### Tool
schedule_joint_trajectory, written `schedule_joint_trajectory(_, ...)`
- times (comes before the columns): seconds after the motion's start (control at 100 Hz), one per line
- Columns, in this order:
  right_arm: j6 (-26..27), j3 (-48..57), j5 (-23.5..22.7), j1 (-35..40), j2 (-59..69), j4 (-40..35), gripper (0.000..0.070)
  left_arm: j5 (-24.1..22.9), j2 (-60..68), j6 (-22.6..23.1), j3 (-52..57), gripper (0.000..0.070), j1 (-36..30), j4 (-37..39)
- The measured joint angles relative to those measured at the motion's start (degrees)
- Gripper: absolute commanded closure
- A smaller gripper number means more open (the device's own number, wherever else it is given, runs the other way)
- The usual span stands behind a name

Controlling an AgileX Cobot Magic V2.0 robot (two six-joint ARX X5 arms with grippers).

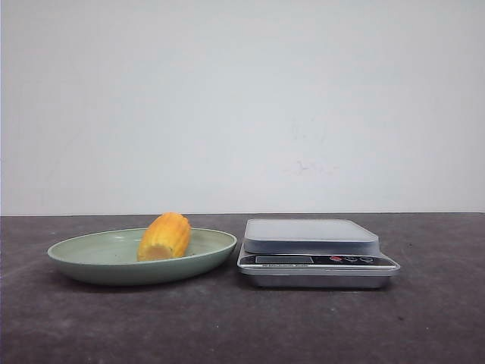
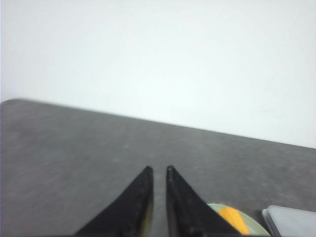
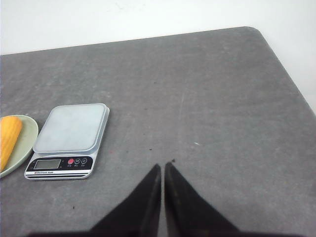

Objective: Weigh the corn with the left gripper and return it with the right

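Neither arm appears in the front view; only the wrist views show them, and each shows only the two tapering black fingers, cut off at the frame edge. The left gripper has its jaws nearly closed, a narrow gap between the tips, holding nothing. The right gripper likewise has its jaws almost together, tips a sliver apart, holding nothing. In the left wrist view the picture is soft, and most of the plate, the corn and the scale is hidden behind one finger or cut by the frame edge. One corn is counted: a short yellow-orange cob lying in the plate, pale cut end toward the front camera. One plate is counted, pale green and shallow, resting on the desk. One scale is counted, silver with a flat pan, a small display and three buttons on its front strip; the display reading and printed lettering are too small to make out. Its pan carries nothing. Relative to the right jaws, the scale lies ahead and off to one side, well apart, with the plate and corn beyond it on the same side, both cut by the frame edge. Relative to the left jaws, the corn lies well away, far below and off to the right.
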Motion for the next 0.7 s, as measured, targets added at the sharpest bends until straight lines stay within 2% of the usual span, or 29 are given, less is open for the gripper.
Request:
schedule_joint_trajectory(0.23, 0.0, 0.0, 0.0, 0.0, 0.0, 0.0, 0.0695, 0.2, -4.5, 0.3, -20.5, 0.07, 0.5, 14.5)
schedule_joint_trajectory(0.37, 0.0, 0.0, 0.0, 0.0, 0.0, 0.0, 0.0695, 0.9, -6.2, 0.4, -28.7, 0.07, 0.5, 22.7)
schedule_joint_trajectory(0.53, 0.0, 0.0, 0.0, 0.0, 0.0, 0.0, 0.0695, 1.1, -6.2, 1.3, -31.9, 0.07, 0.6, 25.8)
schedule_joint_trajectory(0.7, 0.0, 0.0, 0.0, 0.0, 0.0, 0.0, 0.0695, 1.1, -6.2, 2.2, -33.0, 0.07, 0.6, 25.3)
